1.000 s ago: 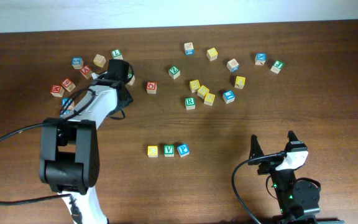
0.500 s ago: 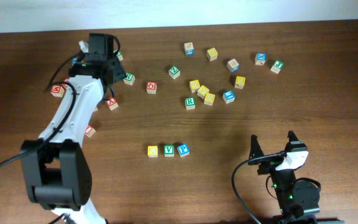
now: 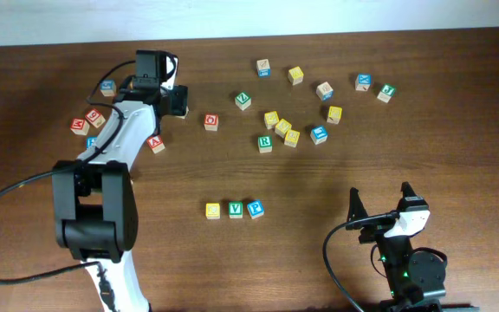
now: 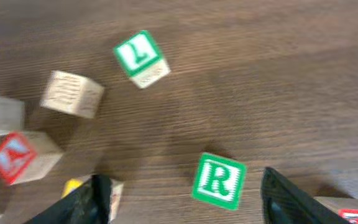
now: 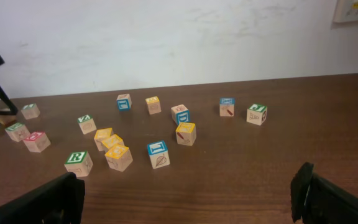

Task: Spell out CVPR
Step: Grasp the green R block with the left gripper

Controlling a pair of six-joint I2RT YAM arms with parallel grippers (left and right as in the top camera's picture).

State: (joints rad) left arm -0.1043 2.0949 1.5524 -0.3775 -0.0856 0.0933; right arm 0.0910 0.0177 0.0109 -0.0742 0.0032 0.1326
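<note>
The left gripper (image 4: 183, 191) hangs over the scattered blocks at the upper left of the overhead view. Its two fingers are spread wide at the bottom corners of the wrist picture, with nothing held between them. That picture is smeared, but a green R block (image 4: 218, 180) lies on the wood just ahead, between the lines of the two fingers, and a green L block (image 4: 140, 57) sits further up. The overhead view shows a green R (image 3: 265, 143) in the middle cluster. That is a different block. The right gripper (image 3: 379, 204) sits at the lower right, jaws wide apart and empty, well away from every block.

The word looks about three quarters done. A short row sits in the lower middle of the overhead view: a yellow block (image 3: 212, 211) whose letter is too small to read, presumably the C, then a V block (image 3: 235, 210), then a P block (image 3: 255, 209), all side by side. An R has not yet been placed after the P.

The table (image 3: 457, 130) is dark brown wood with visible grain, and loose blocks are strewn across its upper half. A plain white wall (image 5: 166, 37) stands behind it, with a pale wall plate (image 5: 356, 9) in the upper right corner.
</note>
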